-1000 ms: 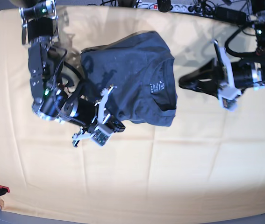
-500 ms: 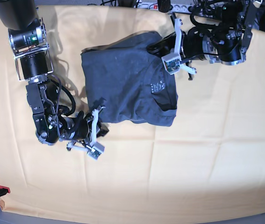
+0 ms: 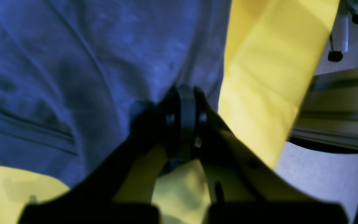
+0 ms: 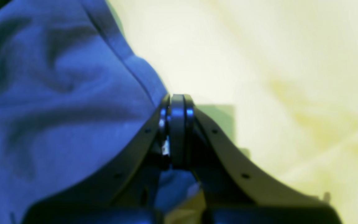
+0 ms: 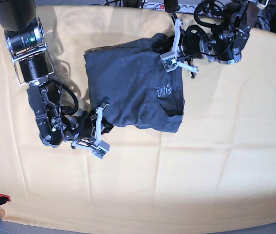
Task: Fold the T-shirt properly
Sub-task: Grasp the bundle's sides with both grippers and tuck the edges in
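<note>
The dark slate-blue T-shirt (image 5: 133,83) lies partly folded at the back middle of the table, its neck label (image 5: 163,91) facing up. My left gripper (image 5: 168,56) is at the shirt's far right corner. In the left wrist view (image 3: 185,98) its jaws are pressed together on the T-shirt (image 3: 89,62) fabric near the edge. My right gripper (image 5: 102,127) is at the shirt's near left edge. In the right wrist view (image 4: 177,104) its jaws are together on the hem of the T-shirt (image 4: 57,109).
A yellow-orange cloth (image 5: 201,161) covers the whole table. Cables and a power strip (image 5: 186,7) lie along the back edge. A red clamp (image 5: 1,197) sits at the near left corner. The table's edge and metal frame (image 3: 337,124) show just beyond the left gripper.
The left arm swung in from the right side to the shirt's far right corner. The right gripper stayed at the shirt's near left edge and moved lower.
</note>
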You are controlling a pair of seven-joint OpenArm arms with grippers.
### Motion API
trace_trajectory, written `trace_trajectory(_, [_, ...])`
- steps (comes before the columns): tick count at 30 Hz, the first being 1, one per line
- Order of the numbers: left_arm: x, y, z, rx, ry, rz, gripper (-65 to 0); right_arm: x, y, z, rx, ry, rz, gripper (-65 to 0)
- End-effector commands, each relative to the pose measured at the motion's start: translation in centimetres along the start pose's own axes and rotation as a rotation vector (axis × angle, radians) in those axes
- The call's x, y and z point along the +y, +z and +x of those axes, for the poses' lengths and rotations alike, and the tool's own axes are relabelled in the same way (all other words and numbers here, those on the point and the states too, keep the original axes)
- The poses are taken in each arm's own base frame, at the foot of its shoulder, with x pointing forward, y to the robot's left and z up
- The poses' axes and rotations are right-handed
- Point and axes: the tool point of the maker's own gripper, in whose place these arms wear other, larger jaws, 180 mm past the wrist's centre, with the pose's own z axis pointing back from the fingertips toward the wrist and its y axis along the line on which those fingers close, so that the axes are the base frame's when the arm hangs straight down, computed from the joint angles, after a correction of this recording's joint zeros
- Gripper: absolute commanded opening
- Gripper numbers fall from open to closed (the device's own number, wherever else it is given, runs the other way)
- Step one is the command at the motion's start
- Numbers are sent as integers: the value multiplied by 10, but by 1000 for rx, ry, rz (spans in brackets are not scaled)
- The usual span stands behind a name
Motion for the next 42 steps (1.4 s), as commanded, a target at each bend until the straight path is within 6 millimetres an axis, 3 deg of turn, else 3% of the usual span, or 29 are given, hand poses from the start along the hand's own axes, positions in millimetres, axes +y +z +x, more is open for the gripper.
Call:
trace_trajectory(1, [13,3,6,-19,-4,46,-650,-9,11,12,-25,13,-15,-650])
trace_trajectory(9, [60,-8,3,-25,54,138,-650,-1,37,-10,-15,-27,50,-650])
trace_trajectory(18, [124,-11,12,-41,84,236,-650,49,49,-45,11,67,86,-650])
trace_trajectory(25, [175,5,48,-162,55,332,-650,95,56,-53,-12,110,139,-650])
trace_trajectory(30, [206,9,70,-259,48,389,-650,117,70,-54,-63,82,128,-650])
trace_trajectory(32, [215,7,73,-281,66,394,-650,118,75,-55,-76,63,93,-650])
trace_trajectory(36, [225,8,87,-304,45,371,-650,100,88,-59,-97,-28,-40,-650])
trace_trajectory(42, [227,42,141,-319,13,350,-650,64,122,-38,-250,-103,-193,-650])
